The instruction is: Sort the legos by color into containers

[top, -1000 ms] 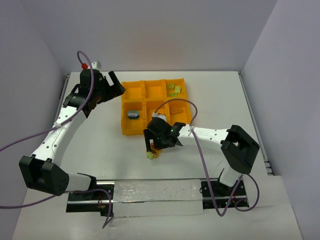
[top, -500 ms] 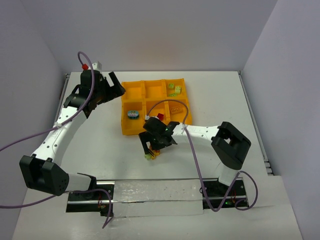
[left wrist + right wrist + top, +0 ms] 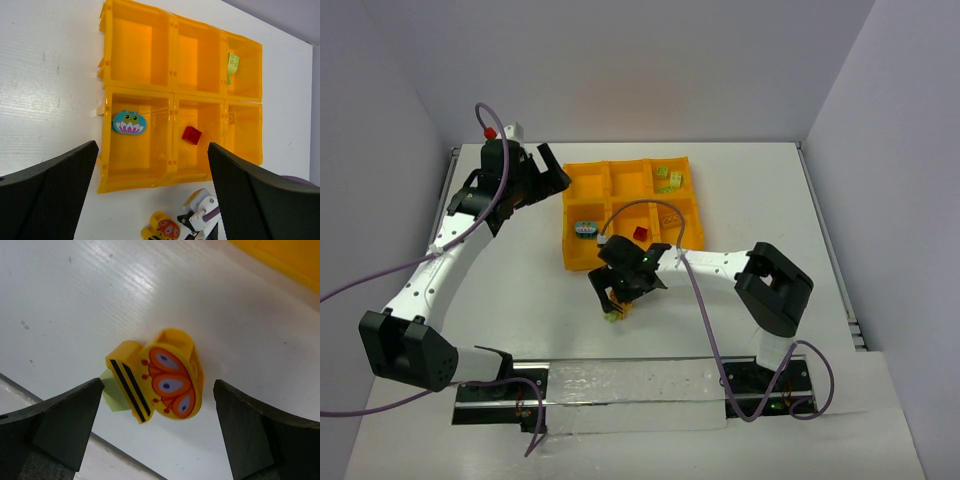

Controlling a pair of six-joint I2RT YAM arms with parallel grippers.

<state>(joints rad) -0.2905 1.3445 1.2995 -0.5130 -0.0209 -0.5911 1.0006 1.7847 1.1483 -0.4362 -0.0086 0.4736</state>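
Observation:
The orange-yellow tray has six wells, also seen in the left wrist view. A teal piece lies in the near left well. A red brick lies in the near middle well. Lime green bricks lie in the far right well. A yellow-orange brick with a butterfly print sits on the table in front of the tray, against a lime green piece. My right gripper is open and straddles this cluster. My left gripper is open and empty, to the left of the tray.
A small yellow-orange piece lies in the near right well. The right arm's purple cable loops over the tray's near wells. A mounting rail runs along the near table edge. Grey walls enclose the table.
My right wrist has shifted left over the yellow cluster, which has moved slightly left with it. The red brick in the near middle well has come into view. The left arm has not moved.

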